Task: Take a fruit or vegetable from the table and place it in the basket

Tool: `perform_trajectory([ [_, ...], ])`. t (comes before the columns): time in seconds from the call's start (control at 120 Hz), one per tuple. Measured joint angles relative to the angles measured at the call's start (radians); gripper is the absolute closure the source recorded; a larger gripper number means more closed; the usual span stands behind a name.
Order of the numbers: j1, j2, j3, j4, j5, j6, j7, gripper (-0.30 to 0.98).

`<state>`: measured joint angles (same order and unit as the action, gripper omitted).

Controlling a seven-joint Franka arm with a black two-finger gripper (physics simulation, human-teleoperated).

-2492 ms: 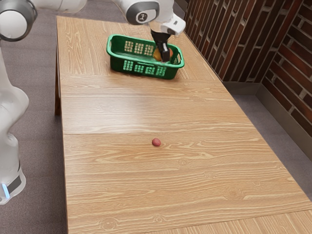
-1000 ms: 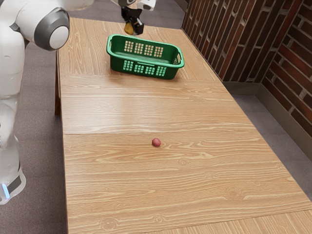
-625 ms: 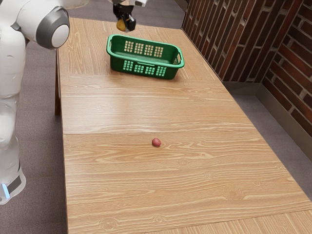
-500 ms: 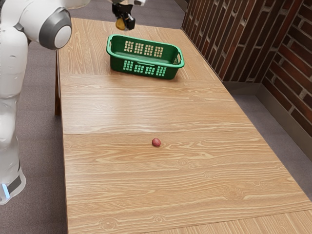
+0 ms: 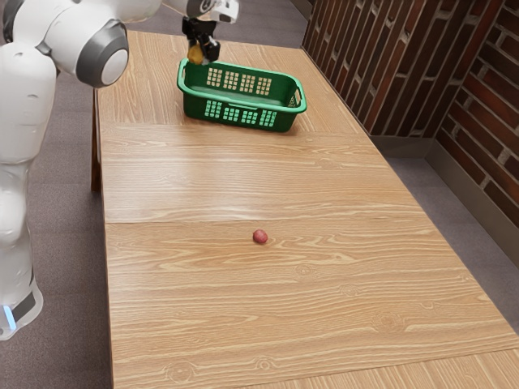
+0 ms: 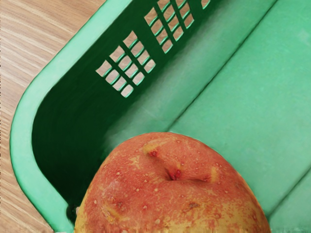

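Working over a long wooden tabletop (image 5: 186, 300), stretched from the top of the exterior view to its lower edge. Reaching with the arm (image 5: 24, 105) across the upper left of the exterior view. Facing a green basket (image 5: 195, 108), set near the top centre, long axis running from the exterior view's left to its right and slanting slightly down. Holding the claw (image 5: 202, 52) at the basket's far left corner, pinched on the fruit (image 5: 195, 56). In the wrist view, looking past the fruit, red and yellow, onto the basket's bare floor, with the corner's rim near. Cannot tell how high above the rim. Probably almost done: picked up, not let go. Should shift a little along the long axis, toward the exterior view's right, then lower and release. Could clip the corner by dropping too soon. Can ignore the red lump (image 5: 259, 237), lying mid-frame, well apart from the basket.
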<state>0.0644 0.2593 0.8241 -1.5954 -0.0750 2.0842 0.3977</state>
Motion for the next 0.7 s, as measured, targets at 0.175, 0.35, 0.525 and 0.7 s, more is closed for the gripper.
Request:
perform_trajectory([
  [0.175, -0.002, -0.006, 0.003, 0.064, -0.022, -0.051, 0.017, 0.08],
  [0.35, -0.886, -0.192, 0.59, 0.05, 0.003, -0.193, 0.028, 0.04],
  [0.525, -1.348, -0.287, 0.723, 0.12, 0.101, -0.362, 0.036, 0.03],
  [0.7, -1.493, -0.288, 0.702, 0.45, 0.176, -0.633, 0.041, 0.02],
])
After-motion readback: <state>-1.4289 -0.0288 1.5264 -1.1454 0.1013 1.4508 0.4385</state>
